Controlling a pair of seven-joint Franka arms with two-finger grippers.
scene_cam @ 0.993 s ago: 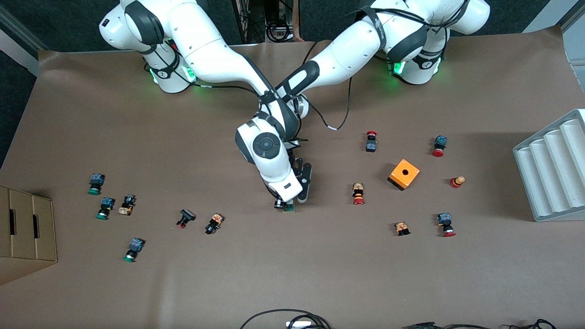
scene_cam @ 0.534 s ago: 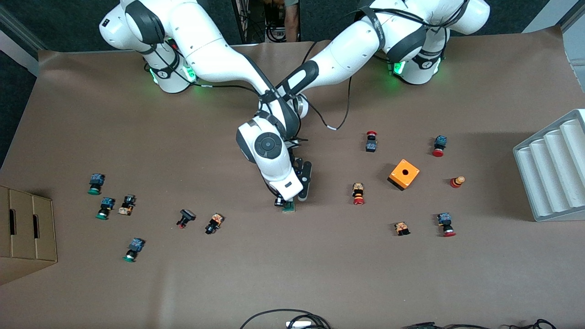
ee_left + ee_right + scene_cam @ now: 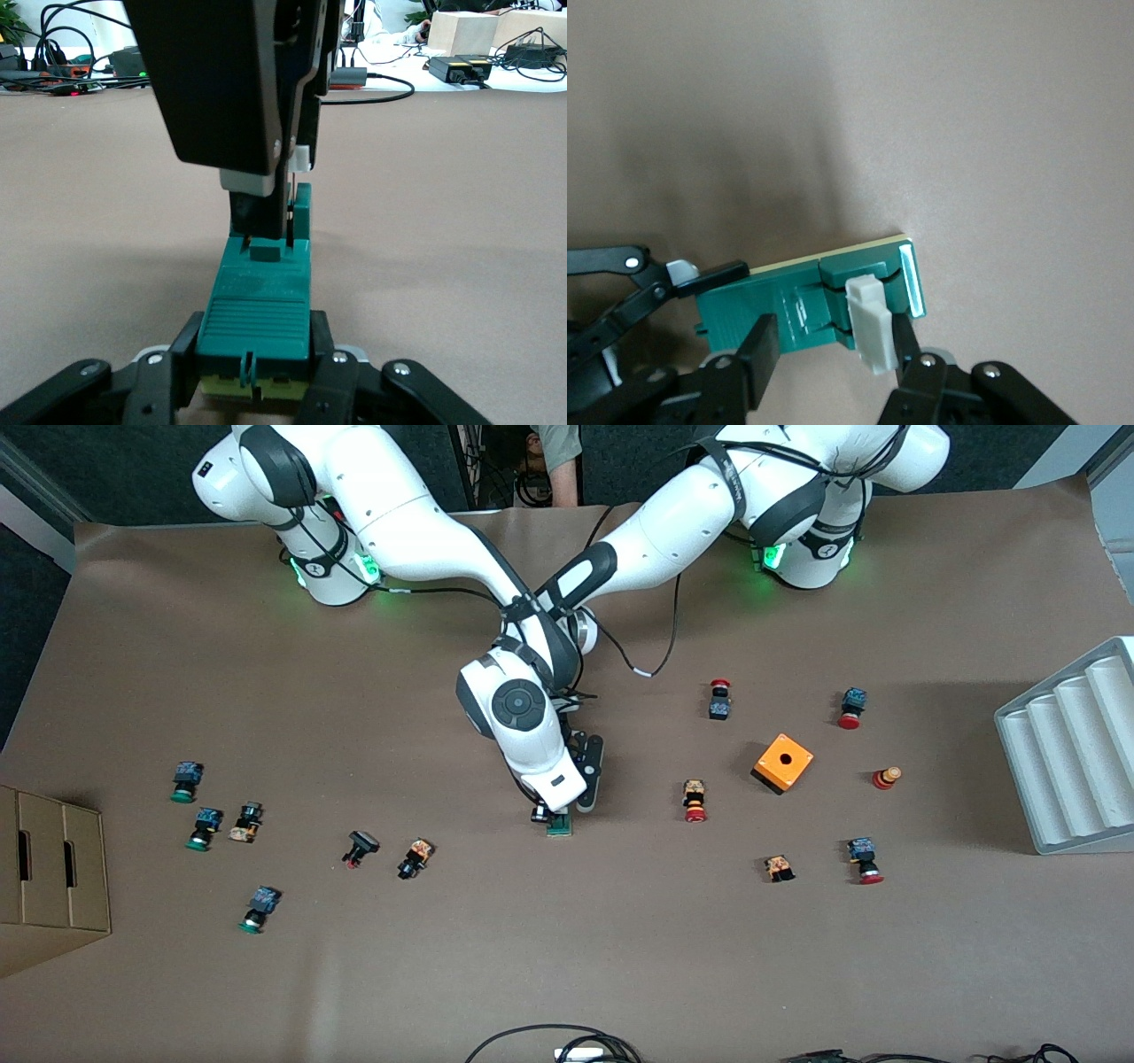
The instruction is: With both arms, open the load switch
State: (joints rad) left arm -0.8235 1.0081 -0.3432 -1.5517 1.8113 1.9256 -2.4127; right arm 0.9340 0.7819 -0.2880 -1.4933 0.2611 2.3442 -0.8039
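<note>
The green load switch lies on the brown table near its middle, mostly hidden under both hands in the front view. My left gripper is shut on one end of the green body, a finger on each side. My right gripper comes down over the other end, where the white sliding piece sits. Its jaws stand apart: one fingertip lies against the white piece, and the other is apart from it beside the green body. In the front view the right gripper and the left gripper meet over the switch.
An orange cube box stands toward the left arm's end, with push buttons around it. More buttons lie toward the right arm's end. A white ridged tray and a cardboard box flank the table.
The right arm's wrist has shifted very slightly. The switch and the left gripper have stayed in place.
</note>
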